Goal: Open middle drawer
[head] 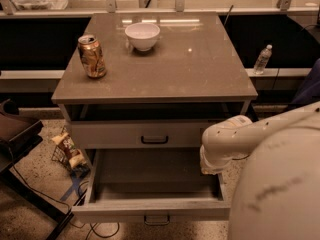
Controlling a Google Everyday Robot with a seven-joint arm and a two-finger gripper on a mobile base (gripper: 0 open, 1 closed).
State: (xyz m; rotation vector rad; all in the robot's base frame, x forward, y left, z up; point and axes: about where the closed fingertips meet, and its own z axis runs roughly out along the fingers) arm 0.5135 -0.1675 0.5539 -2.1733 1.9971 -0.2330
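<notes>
Middle drawer (125, 210) stood wide open, gripper (210, 164) at its right wall, grip state not discernible.

Dim, warm amber light from overhead. Glare streaks on the surface (200, 69) behind the white bowl (142, 35). Interior of the middle drawer (125, 211) lies shadowed; gripper (212, 165), at its right edge, catches pale light.

The white arm (265, 131) reaches in from the right, bent downward; its tool (210, 165) hangs at the tip.
</notes>
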